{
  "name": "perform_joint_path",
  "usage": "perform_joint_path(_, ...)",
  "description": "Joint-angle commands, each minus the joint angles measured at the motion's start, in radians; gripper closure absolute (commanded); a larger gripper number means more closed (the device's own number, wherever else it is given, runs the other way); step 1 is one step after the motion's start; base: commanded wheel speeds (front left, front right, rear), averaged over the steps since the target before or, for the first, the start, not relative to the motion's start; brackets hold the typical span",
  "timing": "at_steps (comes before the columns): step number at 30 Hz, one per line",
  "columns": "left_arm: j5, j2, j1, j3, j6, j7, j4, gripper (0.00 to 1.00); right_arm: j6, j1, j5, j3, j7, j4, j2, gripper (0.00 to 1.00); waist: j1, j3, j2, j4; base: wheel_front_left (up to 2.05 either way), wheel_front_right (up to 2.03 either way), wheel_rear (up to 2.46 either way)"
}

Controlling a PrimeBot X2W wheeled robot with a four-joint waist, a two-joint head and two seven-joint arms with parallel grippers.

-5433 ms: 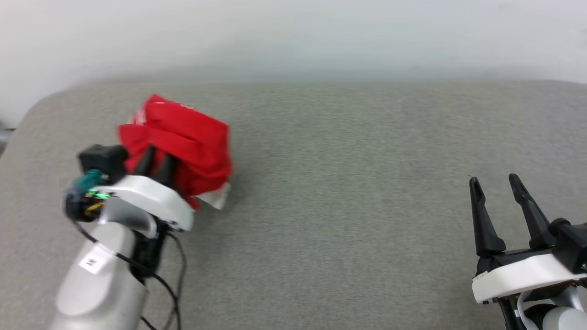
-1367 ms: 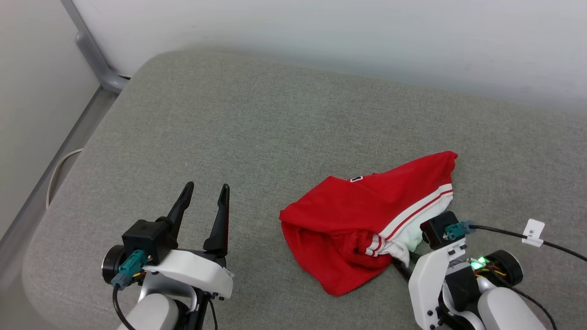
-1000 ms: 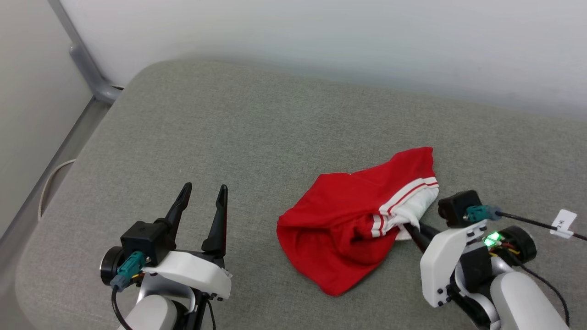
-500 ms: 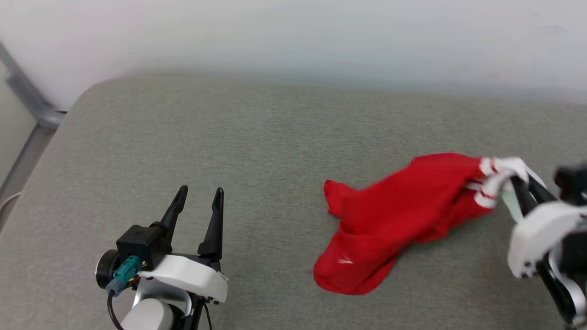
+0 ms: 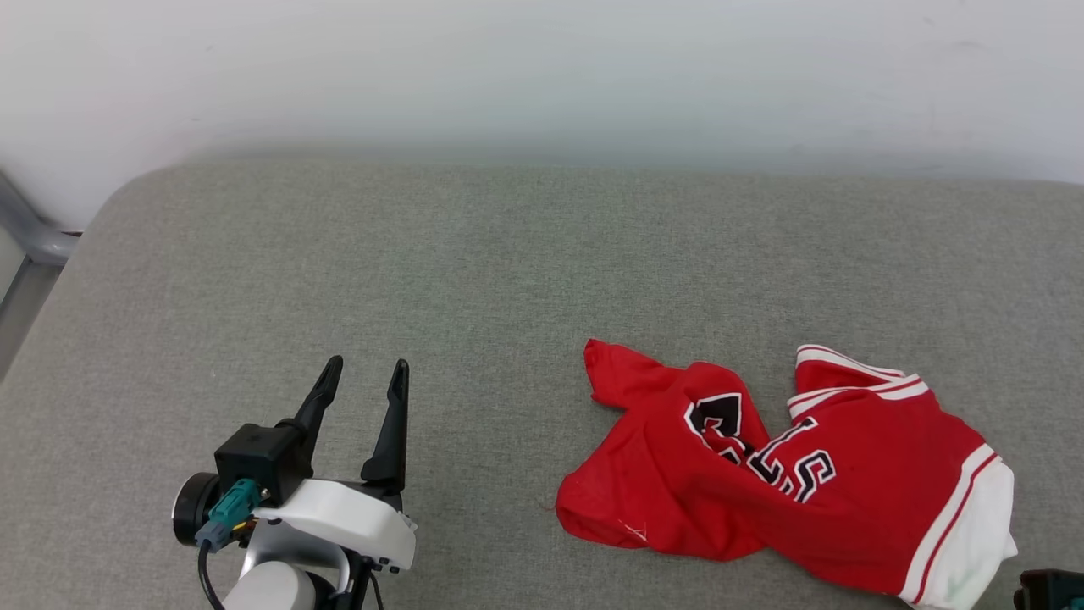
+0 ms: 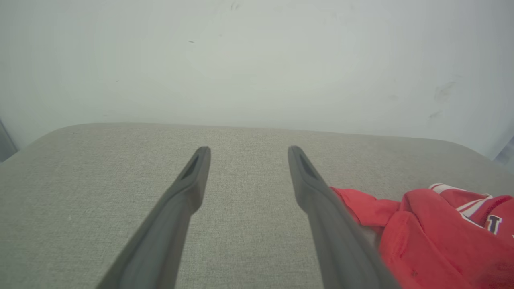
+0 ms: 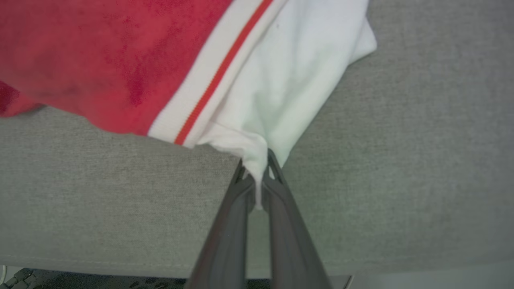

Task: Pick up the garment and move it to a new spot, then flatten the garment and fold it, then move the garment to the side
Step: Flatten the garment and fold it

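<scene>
Right wrist view: right gripper (image 7: 257,164) clamped on the white sleeve (image 7: 289,80) of the garment (image 5: 804,483), crumpled at the cushion's (image 5: 474,254) right; left gripper (image 5: 367,364) spread, empty, well apart; flattening likely needs it on the opposite red corner, pulling evenly.

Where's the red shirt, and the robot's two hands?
red shirt (image 5: 881,508), head view, red body cloth.
left hand (image 5: 367,364), head view, between open fingertips.
right hand (image 7: 257,170), right wrist view, between shut fingertips.
</scene>
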Motion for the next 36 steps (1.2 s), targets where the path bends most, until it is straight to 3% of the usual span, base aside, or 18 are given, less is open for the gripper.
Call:
perform_joint_path(1,-0.002,0.005,0.013,-0.001,0.003,0.003,-0.004,0.0,-0.001,-0.008,0.018,0.0,-0.023,0.007,0.002,0.84,0.0001,-0.002,0.0,-0.003,0.0,0.0,0.0)
perform_joint_path(2,-0.003,0.009,0.015,0.001,0.004,0.005,-0.004,0.0,-0.001,-0.019,0.033,-0.001,-0.048,0.016,0.002,0.49,0.0001,-0.004,0.0,-0.006,0.0,0.0,0.0)
perform_joint_path(3,-0.004,0.011,0.018,0.001,0.006,0.005,-0.003,0.0,-0.001,-0.028,0.043,-0.001,-0.074,0.023,0.003,0.0,0.0001,-0.008,0.0,-0.008,0.0,0.0,0.0)
perform_joint_path(14,-0.013,0.019,0.054,-0.008,0.027,0.031,-0.014,0.0,-0.001,-0.079,0.032,0.041,-0.38,-0.088,0.003,0.0,0.0001,-0.063,0.0,-0.015,0.0,0.0,0.0)
perform_joint_path(24,-0.011,0.041,0.037,-0.033,0.017,0.085,-0.031,0.0,-0.001,-0.063,0.023,0.082,-0.444,-0.211,0.003,0.0,0.0001,-0.075,0.0,-0.038,0.0,0.0,0.0)
perform_joint_path(27,-0.001,0.039,-0.011,-0.066,-0.01,0.133,-0.035,0.0,-0.001,-0.071,0.022,0.093,-0.437,-0.241,0.003,0.0,0.0001,-0.053,0.0,-0.054,0.0,0.0,0.0)
perform_joint_path(36,-0.027,-0.009,-0.248,-0.18,-0.149,0.35,0.038,0.0,-0.001,-0.132,0.022,0.153,-0.443,-0.267,0.003,0.0,0.0001,0.064,0.0,-0.142,0.0,0.0,0.0)
